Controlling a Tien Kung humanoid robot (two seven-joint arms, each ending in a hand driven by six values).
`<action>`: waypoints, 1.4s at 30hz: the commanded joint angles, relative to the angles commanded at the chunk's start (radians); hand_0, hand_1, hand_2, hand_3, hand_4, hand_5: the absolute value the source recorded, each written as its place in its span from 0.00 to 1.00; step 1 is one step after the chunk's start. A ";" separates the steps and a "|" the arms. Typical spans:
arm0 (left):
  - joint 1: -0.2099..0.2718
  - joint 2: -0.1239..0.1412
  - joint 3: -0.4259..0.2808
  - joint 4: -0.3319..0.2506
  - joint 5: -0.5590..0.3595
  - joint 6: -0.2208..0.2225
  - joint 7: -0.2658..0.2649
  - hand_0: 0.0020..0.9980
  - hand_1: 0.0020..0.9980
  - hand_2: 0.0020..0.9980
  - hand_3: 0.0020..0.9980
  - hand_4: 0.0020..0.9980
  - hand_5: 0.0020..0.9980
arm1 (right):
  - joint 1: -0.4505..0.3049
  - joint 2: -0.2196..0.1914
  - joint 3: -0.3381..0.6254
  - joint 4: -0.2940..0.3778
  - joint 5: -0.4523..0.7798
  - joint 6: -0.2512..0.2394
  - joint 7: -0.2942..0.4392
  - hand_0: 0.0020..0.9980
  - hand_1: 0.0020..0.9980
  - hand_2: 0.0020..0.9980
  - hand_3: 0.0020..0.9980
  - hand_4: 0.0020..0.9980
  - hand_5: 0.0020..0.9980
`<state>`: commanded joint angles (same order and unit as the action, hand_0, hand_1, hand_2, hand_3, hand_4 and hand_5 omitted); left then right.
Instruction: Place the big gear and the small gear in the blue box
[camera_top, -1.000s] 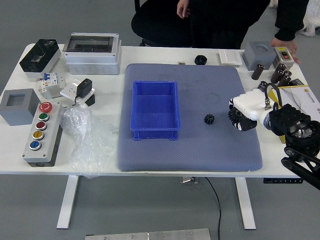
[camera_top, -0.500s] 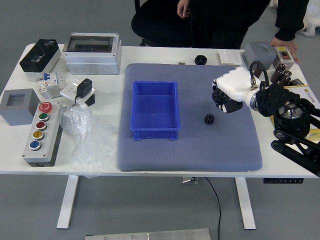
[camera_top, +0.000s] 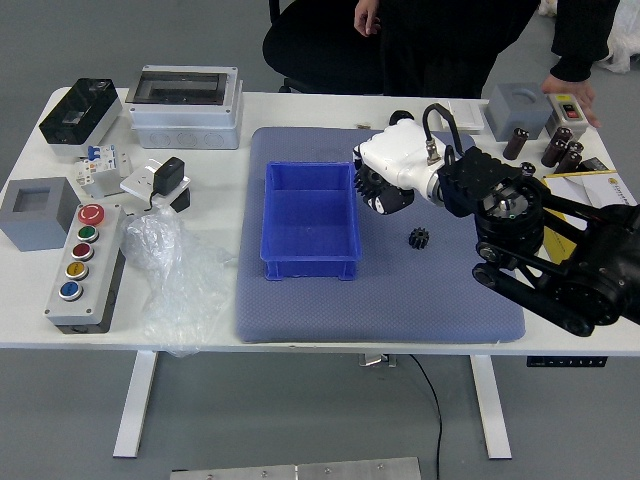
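- And here's the right hand (camera_top: 402, 160), black and white, poised at the blue box's (camera_top: 310, 269) right wall, towards its far end.
- Its fingers look curled in around a dark, toothed piece, apparently the big gear (camera_top: 368, 184); the hand itself hides much of the grip.
- This is the one that counts: the opening lies to the gear's left, with the gear right by the rim. A short move left, slightly nearer the robot, should bring it inside; let go early and it could catch the wall.
- The box runs lengthwise from near to far, a generous target along that side.
- The small gear (camera_top: 419, 238) sits on the blue mat (camera_top: 380, 310), right of the box and on the robot's side of that hand. Surely that's next!
- Only the right arm is in play. Across the table, one person's hand (camera_top: 367, 17) hangs back, another (camera_top: 574, 98) rests by a switch box (camera_top: 567, 112).
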<state>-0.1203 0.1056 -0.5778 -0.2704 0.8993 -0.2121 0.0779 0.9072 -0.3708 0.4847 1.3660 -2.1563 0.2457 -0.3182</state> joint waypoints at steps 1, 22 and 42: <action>0.000 0.000 0.001 0.000 0.000 -0.001 0.000 0.86 0.84 0.84 0.85 0.76 0.69 | 0.003 0.012 -0.003 -0.008 0.003 0.000 0.000 0.57 0.48 0.56 0.64 0.47 0.29; 0.006 -0.003 0.021 0.001 -0.005 0.000 -0.005 0.86 0.84 0.84 0.85 0.76 0.69 | -0.014 0.149 -0.024 -0.112 0.053 -0.012 0.004 0.58 0.49 0.58 0.65 0.51 0.30; 0.015 0.000 0.016 0.001 -0.001 0.002 -0.006 0.86 0.84 0.84 0.85 0.76 0.69 | -0.003 0.162 0.012 -0.113 0.110 0.005 0.025 0.66 0.61 0.74 0.92 0.84 0.52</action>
<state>-0.1058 0.1054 -0.5616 -0.2698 0.8979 -0.2103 0.0724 0.9041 -0.2083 0.4964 1.2533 -2.0460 0.2504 -0.2934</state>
